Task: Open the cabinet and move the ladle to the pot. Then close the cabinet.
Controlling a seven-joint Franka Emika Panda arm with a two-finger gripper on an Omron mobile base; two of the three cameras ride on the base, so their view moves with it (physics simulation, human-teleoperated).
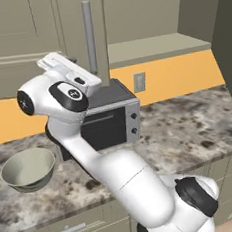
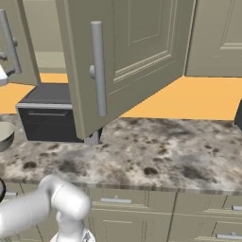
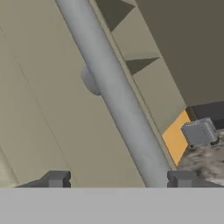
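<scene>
The cabinet's right door [image 2: 127,61] hangs wide open, with its silver bar handle [image 2: 98,68] towards me. The left door [image 1: 77,31] carries a vertical bar handle [image 1: 88,35], which runs diagonally through the hand view [image 3: 113,92]. My gripper [image 3: 119,178] is open, one fingertip [image 3: 57,178] on each side of the bar's lower part; I cannot tell whether they touch it. In the left base view my gripper [image 1: 86,75] is at the foot of that handle. The grey pot [image 1: 27,169] stands on the counter to the left. The ladle is out of view.
A dark toaster oven [image 1: 110,118] sits on the speckled counter [image 1: 189,126] below the left door. A wall outlet [image 1: 139,82] is on the orange backsplash. The open cabinet's bottom shelf [image 1: 151,47] shows beside the handle. Drawers [image 2: 142,208] run under the counter edge.
</scene>
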